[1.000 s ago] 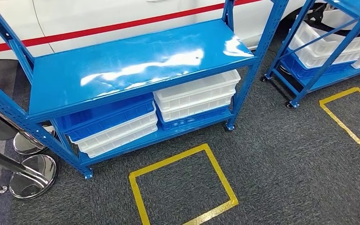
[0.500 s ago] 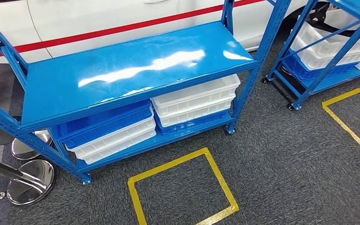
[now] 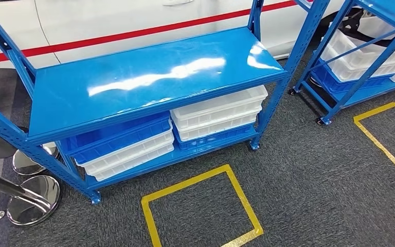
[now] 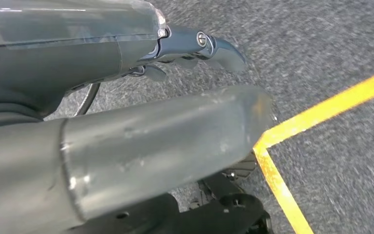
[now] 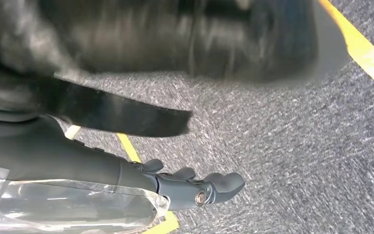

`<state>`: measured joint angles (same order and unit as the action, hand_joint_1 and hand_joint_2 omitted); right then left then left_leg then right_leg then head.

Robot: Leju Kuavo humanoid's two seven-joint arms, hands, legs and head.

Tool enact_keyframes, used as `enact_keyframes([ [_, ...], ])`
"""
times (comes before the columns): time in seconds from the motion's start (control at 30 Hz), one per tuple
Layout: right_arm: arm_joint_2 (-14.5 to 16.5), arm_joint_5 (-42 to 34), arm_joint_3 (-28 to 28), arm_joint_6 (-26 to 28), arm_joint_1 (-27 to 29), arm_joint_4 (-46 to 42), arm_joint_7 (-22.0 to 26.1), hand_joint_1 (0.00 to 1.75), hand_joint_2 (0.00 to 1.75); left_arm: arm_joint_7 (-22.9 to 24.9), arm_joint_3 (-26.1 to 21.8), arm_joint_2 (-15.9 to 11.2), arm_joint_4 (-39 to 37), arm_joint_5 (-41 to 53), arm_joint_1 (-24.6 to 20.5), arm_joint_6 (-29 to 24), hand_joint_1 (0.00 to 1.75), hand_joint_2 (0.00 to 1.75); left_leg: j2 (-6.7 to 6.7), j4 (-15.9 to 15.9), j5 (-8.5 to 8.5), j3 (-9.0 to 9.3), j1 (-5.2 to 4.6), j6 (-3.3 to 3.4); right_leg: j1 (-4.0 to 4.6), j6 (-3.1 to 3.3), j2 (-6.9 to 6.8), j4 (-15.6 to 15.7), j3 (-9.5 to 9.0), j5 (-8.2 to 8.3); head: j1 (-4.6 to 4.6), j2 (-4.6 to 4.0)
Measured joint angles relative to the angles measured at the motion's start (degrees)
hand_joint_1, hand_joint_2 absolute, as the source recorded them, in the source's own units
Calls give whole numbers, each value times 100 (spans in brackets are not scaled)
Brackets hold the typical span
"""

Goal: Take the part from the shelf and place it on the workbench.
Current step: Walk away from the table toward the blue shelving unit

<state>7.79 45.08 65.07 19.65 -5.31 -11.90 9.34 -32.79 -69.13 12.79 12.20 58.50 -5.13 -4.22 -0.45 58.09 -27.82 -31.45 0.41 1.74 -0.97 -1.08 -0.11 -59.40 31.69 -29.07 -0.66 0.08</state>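
From my left hand [image 4: 195, 48], hanging empty with loose fingers over carpet, to my equally slack, empty right hand [image 5: 195, 187], I see no part on the blue shelf [image 3: 149, 77] ahead, so I risk reaching into the wrong white bins [image 3: 218, 110] if I guess

Grey carpet [image 3: 308, 195] marked with a yellow tape square [image 3: 201, 208], a second square [image 3: 385, 133] off to the right. Behind, a white car [image 3: 133, 20] with a red stripe [image 3: 108, 37]. At the left edge, chrome stool bases [image 3: 31, 198] on the floor.
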Motion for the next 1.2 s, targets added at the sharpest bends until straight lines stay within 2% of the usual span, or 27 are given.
enact_keyframes([
  [0.07, -2, 8, 0, 2, -4, -1, 1, 0, 175, 1, 0, 2, 0, 10, -1, -2, 0, 0, -5, -60, 40, 22, 19, 79, -8, -38, 4, -403, 180, -264, -1, 0],
  [0.13, -2, 19, 0, 2, -4, 0, 2, 0, 175, 0, 0, 2, 0, 19, -2, -4, 0, 0, -14, -62, 41, 17, 2, 112, -6, -59, 8, -1128, 536, -606, -1, 0],
  [0.17, -2, 26, 0, 2, -2, 1, 2, 0, 175, 0, 0, 2, 0, 22, 0, -7, 0, 0, -27, -58, 38, 17, -8, 117, -7, -64, 8, -1401, 677, -678, -1, 1],
  [0.2, -1, 31, 0, 2, 0, 1, 1, 0, 175, 0, 0, 2, 0, 27, 3, -9, 0, 0, -50, -54, 34, 20, -19, 121, -7, -61, 9, -1494, 734, -641, -1, 1],
  [0.23, -2, 35, 0, 1, 3, 1, 1, 0, 175, 0, 0, 2, 0, 29, 3, -10, 0, 0, -83, -49, 31, 26, -29, 121, -5, -47, 14, -1361, 681, -493, -1, 1],
  [0.3, -8, 39, -1, 0, 8, 0, 1, 0, 175, -1, 0, 5, 0, 32, -4, -10, 0, 0, -158, -40, 24, 39, -39, 111, 12, 17, 99, -625, 340, -87, -1, 1],
  [0.33, -16, 40, 0, -1, 9, -1, 1, 0, 175, -3, 0, 10, 0, 32, -9, -10, 0, 0, -192, -29, 17, 37, -48, 100, 22, 51, 158, -270, 177, 48, -1, 1],
  [0.37, -25, 40, 1, -1, 7, -1, 0, 0, 175, -5, 0, 14, 0, 33, -13, -10, 0, 0, -223, -22, 15, 28, -51, 81, 36, 75, 205, -42, 75, 111, 0, 0],
  [0.4, -33, 40, 1, -1, 5, -1, -1, 0, 175, -8, 0, 19, 0, 34, -14, -10, 0, 0, -250, -20, 16, 17, -48, 56, 48, 92, 231, 57, 34, 111, 0, 0],
  [0.47, -36, 40, 1, -1, -8, -2, -2, 0, 175, -12, 0, 18, 0, 38, -11, -11, 0, 0, -301, -31, 19, 6, -45, -8, 45, 123, 172, 101, 15, 125, 0, -1],
  [0.53, -32, 39, 2, 1, -11, -2, -5, 0, 175, -15, 0, 16, 0, 40, -5, -12, 0, 0, -227, 103, -92, -50, -48, -74, 12, 183, 93, 180, -28, 157, 2, -1],
  [0.57, -31, 39, 3, 1, -7, -2, -7, 0, 175, -16, 0, 15, 0, 40, -7, -13, 0, 0, -157, 340, -240, -158, -43, -107, -5, 213, 46, 215, -46, 169, 4, 0],
  [0.63, -31, 38, 6, 2, 2, -2, -9, 0, 175, -17, 0, 15, 0, 41, -11, -13, 0, 0, -42, 1093, -613, -515, -3, -171, 2, 245, -48, 227, -55, 163, 7, 0],
  [0.67, -31, 38, 6, 2, 2, -1, -9, 0, 175, -17, 1, 15, 0, 42, -10, -13, 0, 0, -20, 1431, -731, -683, 19, -202, 3, 248, -92, 224, -56, 156, 6, 1],
  [0.7, -31, 38, 7, 1, 1, -1, -9, 0, 175, -17, 1, 15, 0, 42, -4, -13, 0, 0, -6, 1593, -738, -766, 40, -229, 1, 245, -130, 222, -61, 149, 6, 1],
  [0.73, -30, 38, 7, 1, -1, -1, -9, 0, 175, -17, 1, 14, 0, 43, 1, -13, 0, 0, 11, 1514, -625, -733, 59, -251, -5, 233, -165, 217, -72, 138, 6, 0],
  [0.8, -30, 38, 7, 2, -2, -2, -9, 0, 175, -17, 1, 11, 0, 42, 4, -14, 0, 0, 123, 788, -217, -381, 85, -268, -19, 186, -233, 200, -108, 103, 6, 0],
  [0.83, -30, 38, 7, 4, -1, -2, -9, 0, 175, -17, 0, 9, 0, 42, -3, -14, 0, 0, 215, 392, -67, -190, 72, -259, -11, 151, -264, 180, -123, 78, 6, 0],
  [0.87, -30, 39, 7, 6, -1, -2, -8, 0, 175, -17, 0, 8, 0, 42, -10, -14, 0, 0, 283, 124, 13, -60, 59, -230, -1, 117, -293, 167, -133, 61, 4, 1],
  [0.9, -30, 39, 7, 8, -1, -2, -6, 0, 175, -17, 0, 8, 0, 41, -15, -13, 0, 0, 326, 0, 24, -7, 43, -197, 17, 86, -321, 159, -137, 50, 3, 0],
  [1.0, -31, 43, 7, 14, -17, -2, -3, 0, 175, -19, 0, 8, 0, 36, -7, -13, 0, 0, 222, -36, 41, -7, 32, -71, 8, 2, -389, 152, -164, 22, 2, -1],
  [1.07, -33, 45, 7, 26, -23, -3, -2, 0, 175, -20, 0, 9, 0, 31, -6, -12, 0, 0, 167, -79, 75, 7, 47, 8, -13, -47, -255, -81, -75, -162, 1, 0],
  [1.13, -33, 47, 7, 39, -17, -2, -2, 0, 87, -21, 0, 10, 0, 32, -14, -10, 0, 0, 128, -91, 84, 2, 43, 51, -13, -58, -81, -741, 249, -520, -1, 0],
  [1.17, -33, 47, 7, 42, -10, -2, -2, 0, 44, -22, 0, 10, 0, 32, -17, -9, 0, 0, 105, -90, 83, -3, 36, 64, -13, -55, -48, -1102, 433, -659, -1, 0],
  [1.2, -32, 47, 7, 43, -2, -1, -3, 0, 0, -22, 0, 10, 0, 32, -15, -8, 0, 0, 80, -89, 81, -1, 28, 70, -14, -51, -35, -1348, 563, -708, -1, -1],
])
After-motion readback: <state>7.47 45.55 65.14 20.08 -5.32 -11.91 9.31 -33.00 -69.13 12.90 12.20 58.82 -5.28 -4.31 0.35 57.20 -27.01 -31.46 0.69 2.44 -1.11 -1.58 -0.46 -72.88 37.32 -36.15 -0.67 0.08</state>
